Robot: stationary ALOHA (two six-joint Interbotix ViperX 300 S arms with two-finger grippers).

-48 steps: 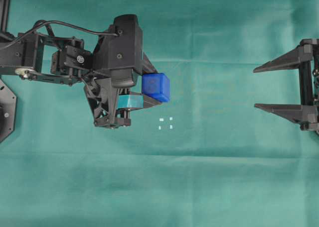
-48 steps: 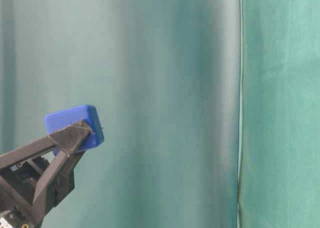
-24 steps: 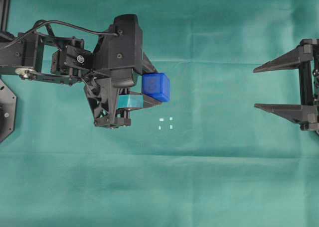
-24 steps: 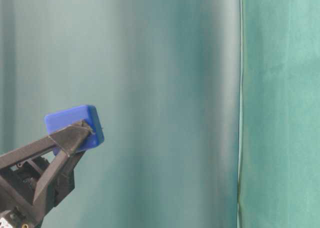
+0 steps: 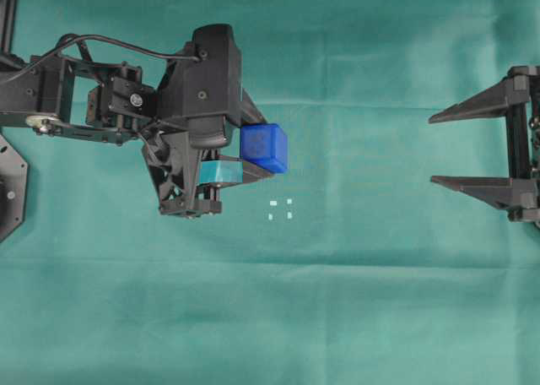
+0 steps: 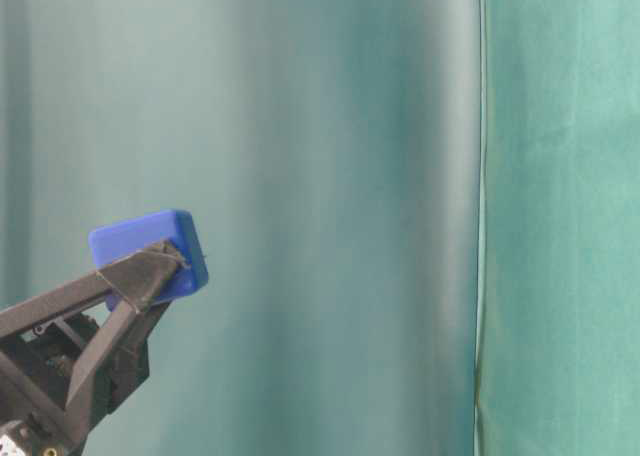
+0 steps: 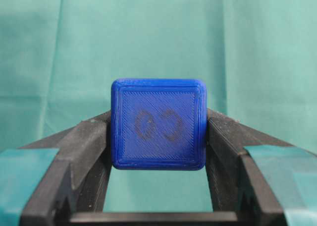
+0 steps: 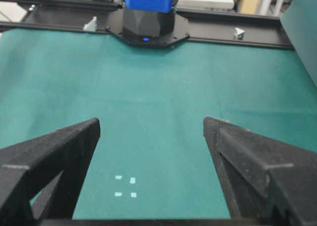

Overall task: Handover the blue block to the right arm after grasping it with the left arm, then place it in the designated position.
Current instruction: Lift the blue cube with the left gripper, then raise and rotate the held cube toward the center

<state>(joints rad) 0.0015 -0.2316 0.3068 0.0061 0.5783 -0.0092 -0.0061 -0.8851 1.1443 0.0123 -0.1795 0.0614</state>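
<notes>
The blue block (image 5: 264,147) is held between the teal-padded fingers of my left gripper (image 5: 257,149), lifted above the green cloth. In the left wrist view the block (image 7: 158,123) fills the gap between the two fingers, its face with the faint dark characters toward the camera. It shows raised in the table-level view (image 6: 150,251). My right gripper (image 5: 434,149) is open and empty at the far right, fingers pointing left. The designated position (image 5: 280,209), four white corner marks, lies just below and right of the block and shows in the right wrist view (image 8: 125,186).
Green cloth (image 5: 354,300) covers the whole table. The left arm's black body and cables (image 5: 126,98) fill the upper left. A black frame rail with an arm base (image 8: 147,18) lies beyond the cloth's far edge in the right wrist view.
</notes>
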